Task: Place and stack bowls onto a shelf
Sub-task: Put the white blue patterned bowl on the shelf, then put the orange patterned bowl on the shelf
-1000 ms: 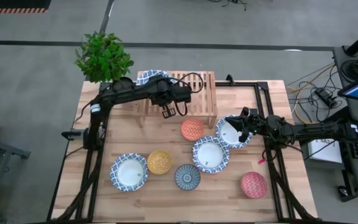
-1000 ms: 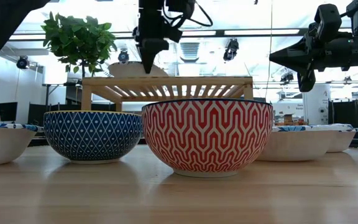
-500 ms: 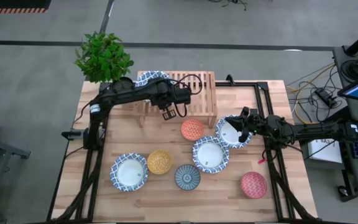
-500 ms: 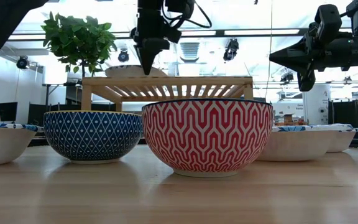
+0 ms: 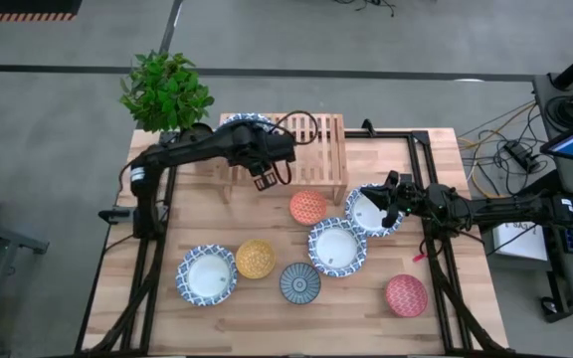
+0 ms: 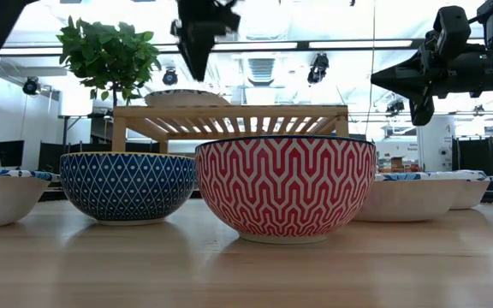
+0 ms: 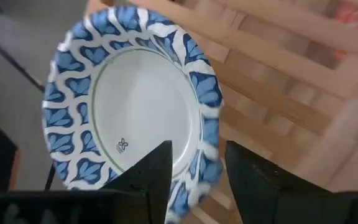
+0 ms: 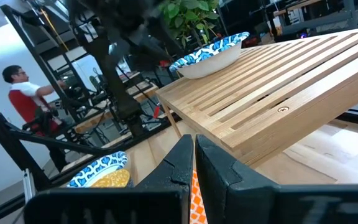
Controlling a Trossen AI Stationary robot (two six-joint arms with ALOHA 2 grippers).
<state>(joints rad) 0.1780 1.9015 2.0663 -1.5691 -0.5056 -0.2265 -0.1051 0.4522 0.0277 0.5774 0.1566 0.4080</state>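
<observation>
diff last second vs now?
The left gripper opened, letting go of the white bowl now resting on the shelf, and pulled up and back toward the plant. The right gripper stays shut above the table; the other bowls haven't moved.

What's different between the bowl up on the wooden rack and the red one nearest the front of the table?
The bowl on the rack is wide and shallow, white inside with a blue-patterned rim; the red bowl is smaller, and in the low view deeper, with a red-and-white zigzag outside. The first sits on the slatted rack at its plant-side end; the red one stands on the table. Both are round, upright and untouched by either arm.
</observation>
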